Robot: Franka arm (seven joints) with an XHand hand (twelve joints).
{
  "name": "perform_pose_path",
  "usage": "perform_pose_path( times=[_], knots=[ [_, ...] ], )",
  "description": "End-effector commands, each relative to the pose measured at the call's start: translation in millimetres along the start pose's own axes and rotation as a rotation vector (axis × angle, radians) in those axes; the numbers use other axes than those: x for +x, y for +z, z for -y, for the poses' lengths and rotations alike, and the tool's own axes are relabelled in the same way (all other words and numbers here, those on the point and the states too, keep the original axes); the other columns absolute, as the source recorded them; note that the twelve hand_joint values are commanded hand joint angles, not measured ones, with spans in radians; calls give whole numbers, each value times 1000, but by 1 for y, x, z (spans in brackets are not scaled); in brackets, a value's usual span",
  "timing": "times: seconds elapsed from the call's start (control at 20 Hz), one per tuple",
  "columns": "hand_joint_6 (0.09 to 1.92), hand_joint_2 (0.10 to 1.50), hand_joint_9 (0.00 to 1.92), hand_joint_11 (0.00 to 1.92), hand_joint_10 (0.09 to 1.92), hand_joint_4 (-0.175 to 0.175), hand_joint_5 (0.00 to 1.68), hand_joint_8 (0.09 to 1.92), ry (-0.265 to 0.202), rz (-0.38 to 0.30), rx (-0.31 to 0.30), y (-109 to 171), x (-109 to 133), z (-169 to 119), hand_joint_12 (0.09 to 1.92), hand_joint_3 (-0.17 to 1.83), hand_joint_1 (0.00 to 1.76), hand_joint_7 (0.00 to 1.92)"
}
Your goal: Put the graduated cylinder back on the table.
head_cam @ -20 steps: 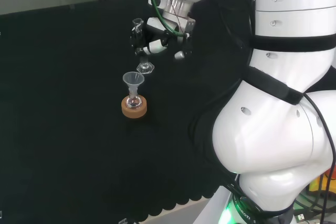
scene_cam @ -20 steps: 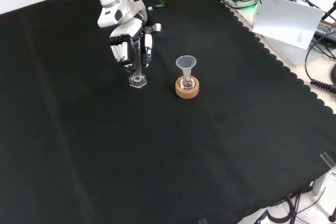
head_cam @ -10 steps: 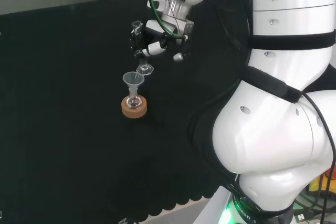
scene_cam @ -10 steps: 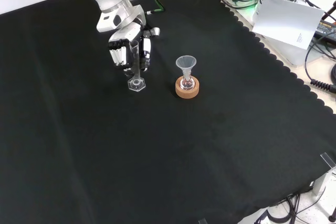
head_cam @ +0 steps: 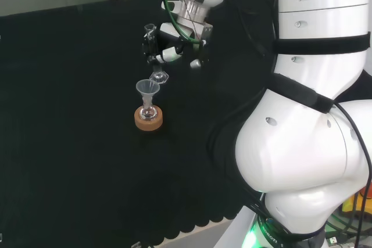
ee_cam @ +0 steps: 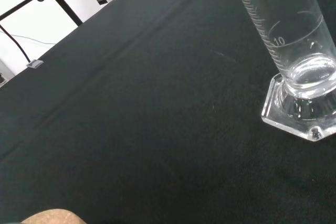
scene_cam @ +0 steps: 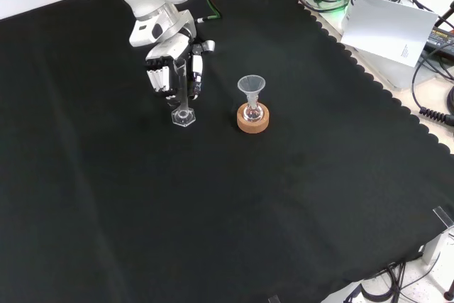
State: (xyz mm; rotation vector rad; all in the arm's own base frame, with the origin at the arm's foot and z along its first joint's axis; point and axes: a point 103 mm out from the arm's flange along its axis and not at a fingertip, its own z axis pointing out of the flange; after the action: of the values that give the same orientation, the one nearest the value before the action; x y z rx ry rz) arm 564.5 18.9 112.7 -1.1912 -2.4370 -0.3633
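The hand (scene_cam: pixel 172 69) has its fingers curled round the upper tube of the graduated cylinder (scene_cam: pixel 181 97), pinching it between fingers and thumb. The cylinder is clear, stands upright in the grip, and its hexagonal foot (scene_cam: pixel 183 116) sits directly below the hand, at or just above the black cloth (scene_cam: pixel 213 204); whether it touches the cloth cannot be told. In the wrist view the foot (ee_cam: pixel 302 116) and the printed scale on the tube (ee_cam: pixel 283 19) show close against the cloth.

A little beyond the hand, to its right in the front view, a small clear flask (scene_cam: pixel 252 111) stands in a cork ring (scene_cam: pixel 253 121), with a clear funnel (scene_cam: pixel 251 86) set in its neck. In the head view this cork ring (head_cam: pixel 148 119) lies nearer the camera than the hand (head_cam: pixel 165 50), just beside the cylinder's foot but apart from it.
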Motion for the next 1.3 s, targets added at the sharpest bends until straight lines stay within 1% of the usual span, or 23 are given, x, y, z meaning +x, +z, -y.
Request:
perform_pose_path(
  times=[0.05, 0.6, 0.85, 1.05, 1.1, 1.15, 1.25, 1.3],
  knots=[
    [1025, 1126, 1414, 1225, 87, -175, 970, 313, 3, -8, -14, 4, -3, 3, 742, 2, 1151, 1218],
    [1034, 1128, 1406, 1220, 87, -175, 964, 315, 11, -22, 14, 11, -5, 2, 746, 2, 1149, 1204],
    [1050, 1133, 1398, 1213, 87, -175, 952, 323, 11, -29, 11, 11, -7, 2, 757, 4, 1147, 1188],
    [1101, 1150, 1366, 1176, 87, -175, 913, 387, 11, -42, 21, 12, -9, 4, 811, 4, 1139, 1112],
    [1099, 1150, 1352, 1150, 87, -163, 914, 424, 9, -41, 26, 12, -9, 5, 837, 2, 1134, 1075],
    [1084, 1145, 1339, 1122, 87, -145, 923, 461, 9, -43, 35, 12, -10, 6, 863, 0, 1128, 1040],
    [1036, 1127, 1300, 1034, 87, -77, 955, 520, 14, -39, 46, 12, -12, 9, 938, -3, 1109, 953],
    [921, 1099, 1277, 987, 87, -69, 931, 540, 18, -38, 52, 11, -13, 9, 973, -17, 1096, 910]
  ],
)
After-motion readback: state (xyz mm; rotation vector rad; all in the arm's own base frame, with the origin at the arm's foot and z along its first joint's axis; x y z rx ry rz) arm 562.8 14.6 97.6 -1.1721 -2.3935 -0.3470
